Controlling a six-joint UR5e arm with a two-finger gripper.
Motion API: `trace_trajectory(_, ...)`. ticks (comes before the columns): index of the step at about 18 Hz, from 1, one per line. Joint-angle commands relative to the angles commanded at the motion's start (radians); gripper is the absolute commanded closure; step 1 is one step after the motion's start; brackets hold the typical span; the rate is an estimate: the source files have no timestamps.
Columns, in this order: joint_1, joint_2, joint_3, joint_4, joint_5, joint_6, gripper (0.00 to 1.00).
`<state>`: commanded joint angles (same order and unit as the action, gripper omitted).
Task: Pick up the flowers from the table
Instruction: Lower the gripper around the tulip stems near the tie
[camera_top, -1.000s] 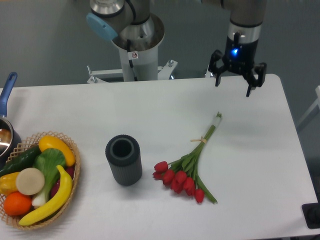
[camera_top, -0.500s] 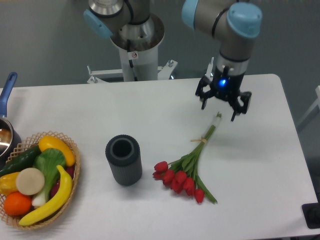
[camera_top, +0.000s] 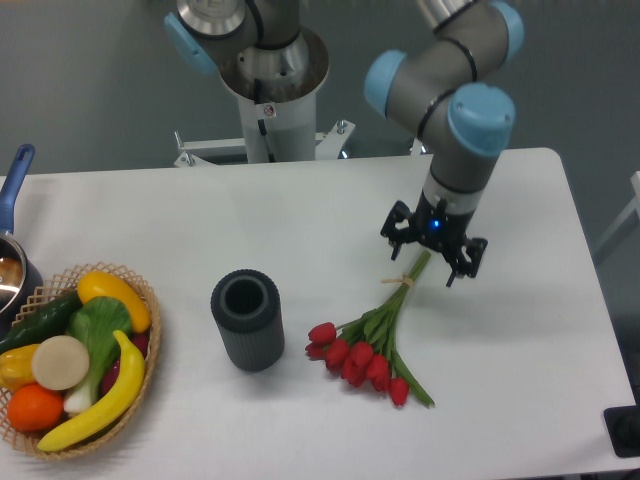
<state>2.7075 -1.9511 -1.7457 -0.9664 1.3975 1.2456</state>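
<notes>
while pincer (camera_top: 427, 264) gapes over stem ends, flowers (camera_top: 375, 335) lie diagonal — blooms lower-left, stems upper-right

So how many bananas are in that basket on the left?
1. One banana curves along the right side of the wicker basket. More could be hidden under the other produce.

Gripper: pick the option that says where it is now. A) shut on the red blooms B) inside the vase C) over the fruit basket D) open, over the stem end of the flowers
D: the gripper is open over the stem end of the flowers.
</notes>
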Motion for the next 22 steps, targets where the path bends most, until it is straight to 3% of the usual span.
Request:
trace_trajectory(8, -0.037, -0.094, 0.025, 0.002, -0.003, -0.011, 0.00)
trace_trajectory(22, -0.054, -0.110, -0.020, 0.006, 0.000, -0.014, 0.00)
